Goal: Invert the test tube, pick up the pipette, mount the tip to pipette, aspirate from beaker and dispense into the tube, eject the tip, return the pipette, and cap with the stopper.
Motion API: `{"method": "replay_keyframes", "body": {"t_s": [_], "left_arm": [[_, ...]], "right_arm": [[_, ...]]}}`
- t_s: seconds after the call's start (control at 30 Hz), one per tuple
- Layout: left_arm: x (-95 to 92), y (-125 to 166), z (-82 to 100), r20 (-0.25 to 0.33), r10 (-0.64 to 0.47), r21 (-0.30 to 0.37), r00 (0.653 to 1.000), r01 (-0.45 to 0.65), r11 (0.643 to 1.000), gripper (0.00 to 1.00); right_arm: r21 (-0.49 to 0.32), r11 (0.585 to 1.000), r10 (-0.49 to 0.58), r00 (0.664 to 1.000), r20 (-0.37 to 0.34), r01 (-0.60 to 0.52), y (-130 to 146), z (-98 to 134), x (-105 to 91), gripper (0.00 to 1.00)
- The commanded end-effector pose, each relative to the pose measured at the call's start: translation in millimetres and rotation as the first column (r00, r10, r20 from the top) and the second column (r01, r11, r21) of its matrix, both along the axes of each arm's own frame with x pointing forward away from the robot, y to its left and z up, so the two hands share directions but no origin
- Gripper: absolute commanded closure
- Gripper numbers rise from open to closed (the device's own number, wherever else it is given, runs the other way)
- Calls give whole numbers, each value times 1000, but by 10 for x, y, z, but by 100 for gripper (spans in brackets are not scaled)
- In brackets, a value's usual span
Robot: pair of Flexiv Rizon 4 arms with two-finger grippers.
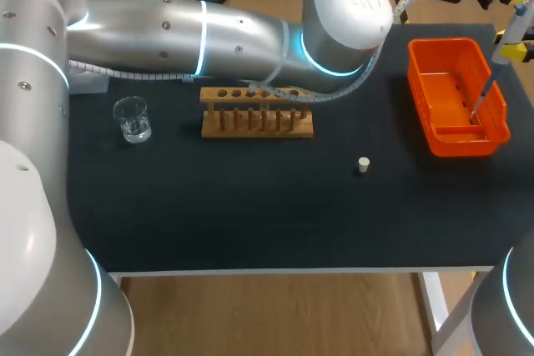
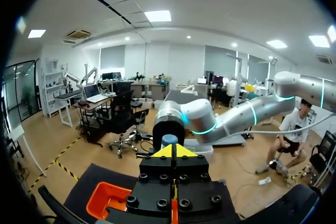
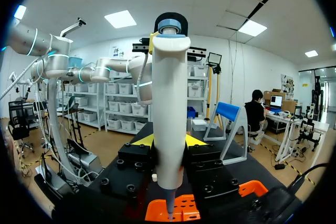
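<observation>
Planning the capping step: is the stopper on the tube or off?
Off: the stopper lies alone on the table, apart from the wooden rack.

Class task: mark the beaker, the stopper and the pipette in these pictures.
beaker [image 1: 133, 119], head view, on its glass wall.
stopper [image 1: 363, 164], head view, on its side.
pipette [image 3: 169, 119], right wrist view, on its white body.

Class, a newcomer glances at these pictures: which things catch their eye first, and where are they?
The bright orange plastic basket at the table's far right stands out. Over it, a white pipette with a blue top is gripped between the right arm's yellow-tipped fingers. A wooden test-tube rack sits mid-table.
</observation>
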State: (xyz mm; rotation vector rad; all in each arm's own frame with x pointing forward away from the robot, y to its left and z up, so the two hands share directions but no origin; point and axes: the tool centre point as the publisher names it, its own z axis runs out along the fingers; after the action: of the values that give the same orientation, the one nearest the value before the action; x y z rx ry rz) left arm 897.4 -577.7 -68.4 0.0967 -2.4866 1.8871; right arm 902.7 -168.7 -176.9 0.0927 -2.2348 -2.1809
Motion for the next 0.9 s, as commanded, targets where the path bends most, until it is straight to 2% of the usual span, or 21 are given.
{"method": "replay_keyframes", "body": {"t_s": [0.03,0.47,0.9], "left_arm": [[38,-38,-70,2,-9,-77,1000,10,997,100],[72,-28,-131,27,-1,-83,1000,3,997,100],[82,-34,-213,16,3,-75,1000,-2,997,100]], "right_arm": [[-1,1000,0,1000,1,0,-5,3,-3,100],[-1,1000,0,1000,1,0,-5,3,-3,100],[-1,1000,0,1000,1,0,-5,3,-3,100]]}}
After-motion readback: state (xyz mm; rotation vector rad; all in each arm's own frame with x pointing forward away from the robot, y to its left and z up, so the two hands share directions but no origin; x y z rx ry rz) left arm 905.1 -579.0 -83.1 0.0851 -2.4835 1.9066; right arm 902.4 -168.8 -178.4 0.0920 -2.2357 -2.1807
